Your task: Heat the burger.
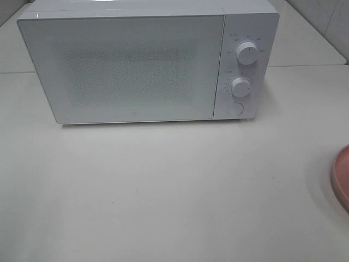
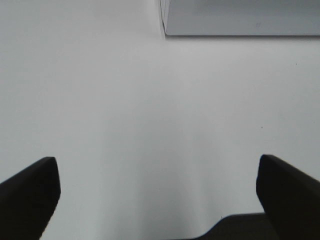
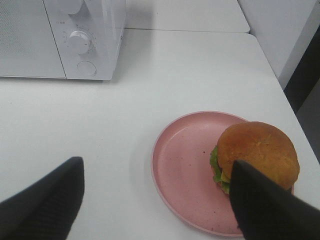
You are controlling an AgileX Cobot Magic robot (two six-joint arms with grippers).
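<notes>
Just past my wide-open, empty right pincer (image 3: 155, 200) sits the burger (image 3: 257, 152) on its plate (image 3: 182, 170), so I should grab the plate's rim gently and keep it flat.

a pale, plain table (image 1: 163, 191) carries a white microwave (image 1: 136, 65) at its back, door shut. a round pink plate (image 3: 187, 167) lies on the table near its right edge, well apart from the microwave.
</notes>
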